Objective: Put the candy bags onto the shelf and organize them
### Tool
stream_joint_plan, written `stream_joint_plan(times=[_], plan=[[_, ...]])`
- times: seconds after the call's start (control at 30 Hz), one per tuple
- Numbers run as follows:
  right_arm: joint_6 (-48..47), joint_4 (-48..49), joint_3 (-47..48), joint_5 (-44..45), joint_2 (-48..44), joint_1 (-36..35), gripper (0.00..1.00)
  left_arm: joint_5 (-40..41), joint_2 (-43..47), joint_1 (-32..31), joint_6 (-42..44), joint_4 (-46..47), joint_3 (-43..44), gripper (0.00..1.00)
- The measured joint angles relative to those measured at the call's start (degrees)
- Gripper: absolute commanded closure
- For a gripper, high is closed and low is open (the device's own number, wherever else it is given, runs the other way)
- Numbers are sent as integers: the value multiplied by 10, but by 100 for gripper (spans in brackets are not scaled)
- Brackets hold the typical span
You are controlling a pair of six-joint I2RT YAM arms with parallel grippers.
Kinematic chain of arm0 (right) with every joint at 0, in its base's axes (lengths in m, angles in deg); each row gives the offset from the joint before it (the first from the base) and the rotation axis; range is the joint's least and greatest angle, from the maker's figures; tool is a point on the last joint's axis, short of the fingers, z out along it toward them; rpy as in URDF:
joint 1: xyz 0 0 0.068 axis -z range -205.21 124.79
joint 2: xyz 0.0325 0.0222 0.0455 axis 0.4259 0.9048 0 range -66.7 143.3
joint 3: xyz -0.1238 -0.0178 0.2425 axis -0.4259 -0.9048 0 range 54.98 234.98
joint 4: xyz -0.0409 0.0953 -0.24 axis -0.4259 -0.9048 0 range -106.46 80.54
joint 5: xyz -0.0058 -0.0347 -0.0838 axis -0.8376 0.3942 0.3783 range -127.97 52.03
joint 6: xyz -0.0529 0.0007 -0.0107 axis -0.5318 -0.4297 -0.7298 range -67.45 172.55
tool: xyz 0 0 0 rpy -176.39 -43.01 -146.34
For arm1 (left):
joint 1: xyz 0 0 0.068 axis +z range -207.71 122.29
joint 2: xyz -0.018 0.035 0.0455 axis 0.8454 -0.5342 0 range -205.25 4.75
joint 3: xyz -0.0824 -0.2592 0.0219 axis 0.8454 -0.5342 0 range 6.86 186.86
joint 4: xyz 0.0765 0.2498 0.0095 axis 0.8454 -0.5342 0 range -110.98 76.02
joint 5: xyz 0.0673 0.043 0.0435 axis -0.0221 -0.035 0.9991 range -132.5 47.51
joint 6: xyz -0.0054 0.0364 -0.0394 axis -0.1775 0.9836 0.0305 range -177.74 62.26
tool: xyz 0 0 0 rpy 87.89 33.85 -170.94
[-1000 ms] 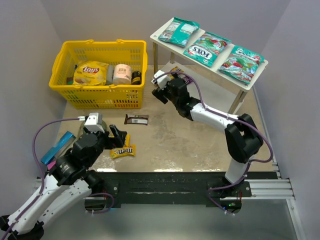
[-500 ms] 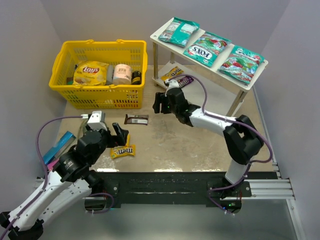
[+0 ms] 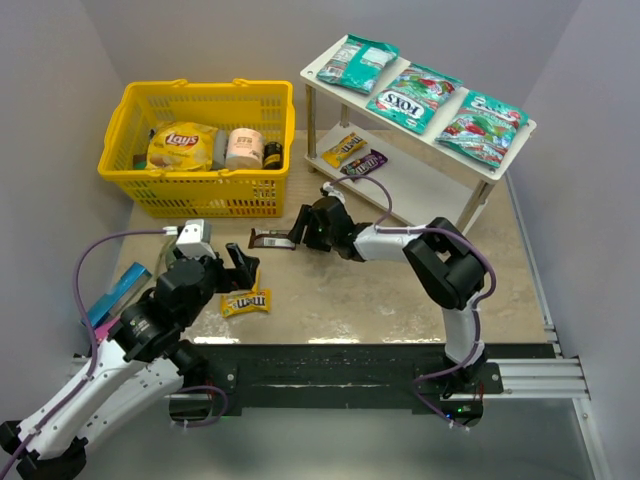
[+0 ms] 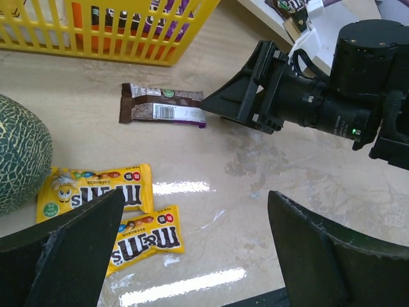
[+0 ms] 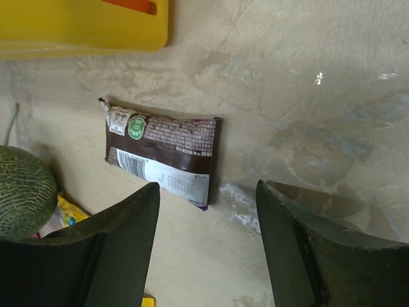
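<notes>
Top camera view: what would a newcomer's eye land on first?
Probably the bright yellow basket at the back left, and the three green candy bags lined up on top of the white shelf at the back right. After that, the right fingers, spread open low over the middle of the table, just short of a brown packet lying flat.

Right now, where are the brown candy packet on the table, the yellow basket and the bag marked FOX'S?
brown packet [image 5: 163,150]: right wrist view, middle of the wrapper.
yellow basket [image 3: 205,196]: top external view, its front wall.
FOX'S bag [image 3: 410,98]: top external view, centre of its printed face.
</notes>
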Motion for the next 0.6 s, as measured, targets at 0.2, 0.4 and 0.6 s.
stream_joint_plan(times=[0.2, 0.4, 0.6], plan=[[25, 18, 28, -17, 33, 0, 52, -5, 1, 0, 0, 4, -8, 1], [24, 8, 55, -25, 53, 0, 64, -12, 5, 0, 0, 5, -10, 1], [3, -23, 68, -26, 60, 0, 99, -17, 12, 0, 0, 15, -17, 0]])
